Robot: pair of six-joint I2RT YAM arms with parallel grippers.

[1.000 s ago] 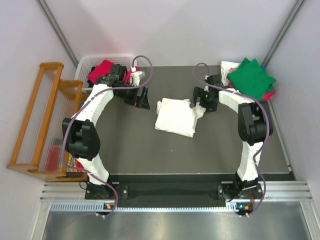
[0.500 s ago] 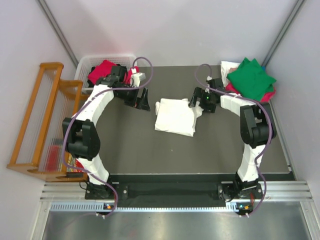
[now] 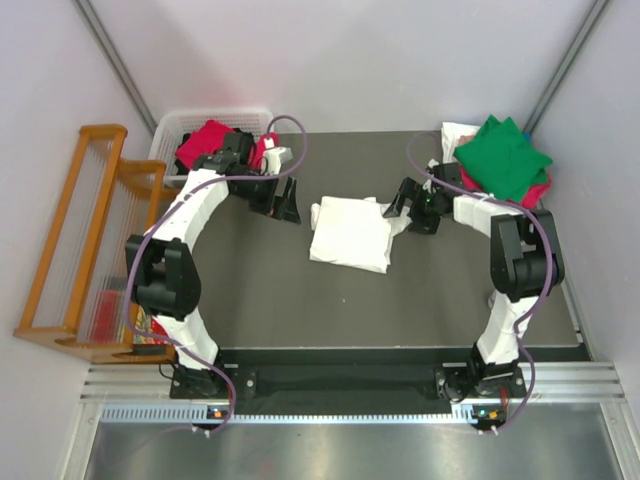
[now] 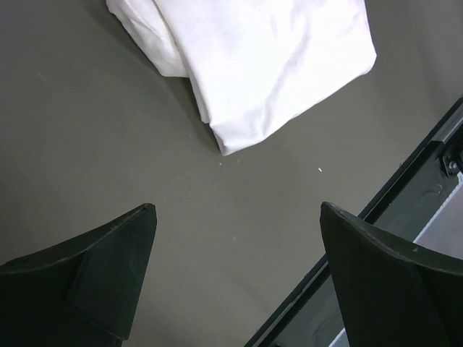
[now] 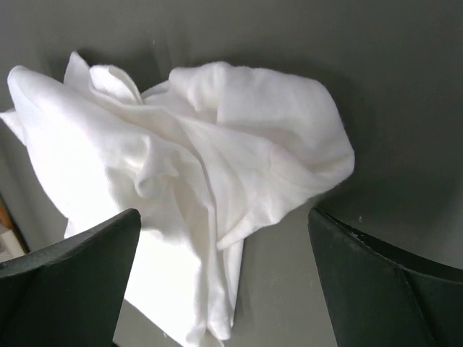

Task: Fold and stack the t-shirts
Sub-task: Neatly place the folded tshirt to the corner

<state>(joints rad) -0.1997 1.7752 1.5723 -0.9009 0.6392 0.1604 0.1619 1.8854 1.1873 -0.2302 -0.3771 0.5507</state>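
Spread and empty, the right hand [image 5: 224, 238] hangs just over the rumpled end of the white t-shirt [image 5: 202, 159], probably to tidy that fold. The left hand [image 4: 237, 217], also spread, hovers short of its smooth corner. Farther off, behind the right hand, the green t-shirt [image 3: 503, 155] tops the stack [image 3: 538, 190].

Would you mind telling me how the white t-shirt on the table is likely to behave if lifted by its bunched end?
Probably floppy: the white t-shirt lies in soft rumpled folds at that end, so it should sag and drape. Its folded layers look loose, so lifting would likely undo them. It seems light, thin cloth, unlikely to roll.
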